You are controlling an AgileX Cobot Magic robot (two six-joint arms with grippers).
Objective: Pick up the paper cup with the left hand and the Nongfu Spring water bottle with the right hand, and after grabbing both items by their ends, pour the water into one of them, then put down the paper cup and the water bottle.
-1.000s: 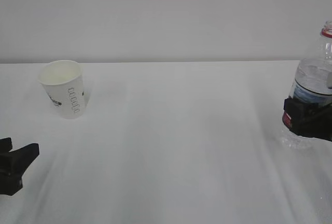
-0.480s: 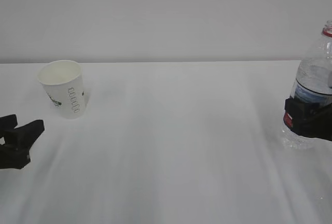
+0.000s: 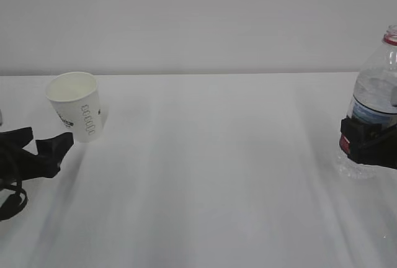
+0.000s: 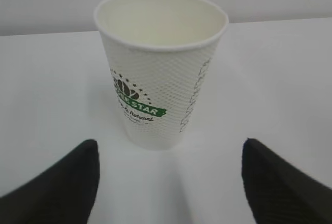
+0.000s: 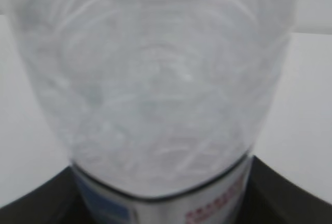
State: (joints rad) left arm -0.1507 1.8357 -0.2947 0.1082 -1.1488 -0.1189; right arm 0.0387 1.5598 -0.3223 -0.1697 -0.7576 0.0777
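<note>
The white paper cup (image 3: 75, 105) with green and dark print stands upright at the left of the table. In the left wrist view the paper cup (image 4: 161, 68) is empty, just beyond the fingertips and centred between them. My left gripper (image 3: 44, 138) (image 4: 168, 180) is open wide and touches nothing. At the right edge stands the clear Nongfu Spring water bottle (image 3: 377, 82), capless with a red neck ring and water (image 3: 372, 97) inside. My right gripper (image 3: 366, 142) is shut on its labelled lower body. The bottle (image 5: 155, 79) fills the right wrist view, with black fingers (image 5: 290, 193) at both lower corners.
The white table (image 3: 217, 175) runs back to a plain pale wall (image 3: 198, 20). A loose black cable (image 3: 11, 203) hangs by my left arm at the left edge. Nothing else stands on the table between cup and bottle.
My left gripper has moved forward and to the right, close to the cup, and its fingers have spread wider. The right gripper and bottle have barely moved.
</note>
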